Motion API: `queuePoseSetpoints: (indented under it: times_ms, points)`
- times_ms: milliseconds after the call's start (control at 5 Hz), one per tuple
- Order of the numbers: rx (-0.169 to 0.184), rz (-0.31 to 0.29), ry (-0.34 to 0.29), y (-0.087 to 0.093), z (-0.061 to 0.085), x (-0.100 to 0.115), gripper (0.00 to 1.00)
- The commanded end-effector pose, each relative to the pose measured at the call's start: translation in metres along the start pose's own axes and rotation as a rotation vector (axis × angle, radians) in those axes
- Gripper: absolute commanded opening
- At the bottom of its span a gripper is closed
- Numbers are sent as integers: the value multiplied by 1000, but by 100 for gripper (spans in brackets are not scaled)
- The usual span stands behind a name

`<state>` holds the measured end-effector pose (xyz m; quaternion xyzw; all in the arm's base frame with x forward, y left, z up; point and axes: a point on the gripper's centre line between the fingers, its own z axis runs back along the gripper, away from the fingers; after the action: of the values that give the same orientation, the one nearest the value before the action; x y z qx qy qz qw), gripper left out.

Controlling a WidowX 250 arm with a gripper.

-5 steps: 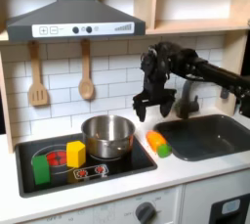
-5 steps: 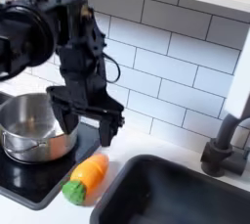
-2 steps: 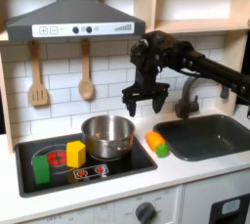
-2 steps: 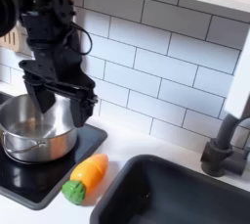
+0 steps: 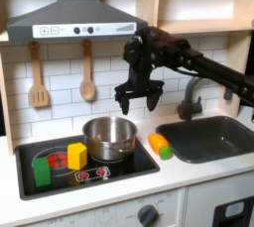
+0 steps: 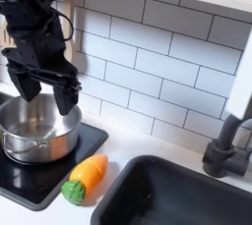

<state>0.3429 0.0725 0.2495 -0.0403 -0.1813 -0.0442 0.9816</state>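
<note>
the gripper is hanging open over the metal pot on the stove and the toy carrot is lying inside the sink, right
Not quite. The toy carrot is not in the sink; it lies on the counter between the stove and the sink, as both exterior views show. The rest holds: the gripper hangs open above the metal pot on the stove.

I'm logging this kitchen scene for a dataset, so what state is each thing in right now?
pincer: open, holding nothing, hanging above the pot's rim
pot: upright on the stove, looks empty
carrot: lying on its side on the counter beside the sink
yellow block: standing on the stove
green block: standing on the stove
spatula: hanging on the wall
wooden spoon: hanging on the wall
</note>
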Motion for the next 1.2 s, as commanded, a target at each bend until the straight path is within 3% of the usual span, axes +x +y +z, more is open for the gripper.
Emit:
queuePoseSetpoints:
  times_ms: [0,200,1000]
  points:
    - [20,-44,-29,15,8,-2,100]
    - [0,-39,-19,13,2,-2,100]
    - [3,-46,-19,13,2,-2,100]
